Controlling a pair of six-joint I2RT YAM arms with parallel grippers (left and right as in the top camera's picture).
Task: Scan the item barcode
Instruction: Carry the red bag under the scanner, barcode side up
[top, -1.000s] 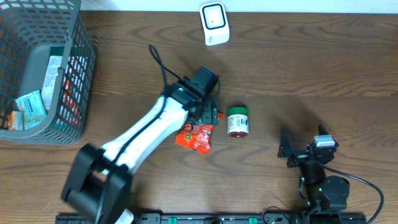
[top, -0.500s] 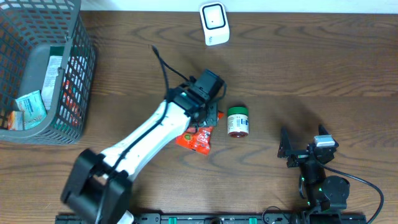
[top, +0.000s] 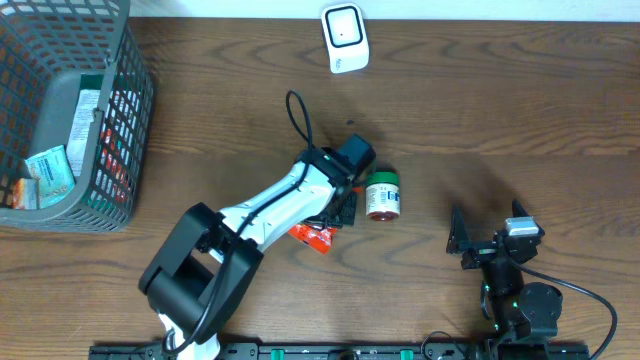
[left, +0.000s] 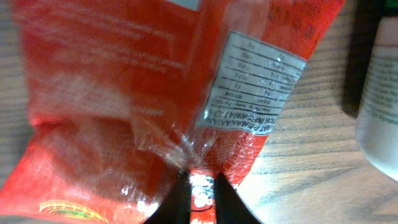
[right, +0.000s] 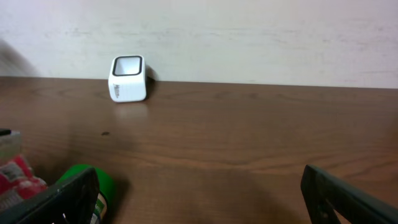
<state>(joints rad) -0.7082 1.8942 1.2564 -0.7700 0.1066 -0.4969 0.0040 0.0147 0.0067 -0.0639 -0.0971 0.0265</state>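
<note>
Overhead view: the left arm reaches across the centre of the worktop (top: 500, 110), and the left claw (top: 336, 207) sits over the red snack packet (top: 314, 236), which shows only partly from beneath the arm. A green-lidded jar (top: 382, 195) lies on its side just beside the claw. The white barcode scanner (top: 345, 38) stands at the far edge, well apart from the packet. A grey wire basket (top: 125, 110) holding other packets occupies the far left corner. The right claw (top: 488, 243) rests near the front right edge with its jaws spread wide and nothing between them. Left wrist view: the packet fills most of the frame with its nutrition label (left: 255, 93) facing the camera; the two fingers (left: 177, 202) are closed together, pinching the packet's lower edge. The jar appears at the right border. Right wrist view: both fingers stand far apart at the lower corners, with the scanner upright at the back and the jar and packet at the lower left.
</note>
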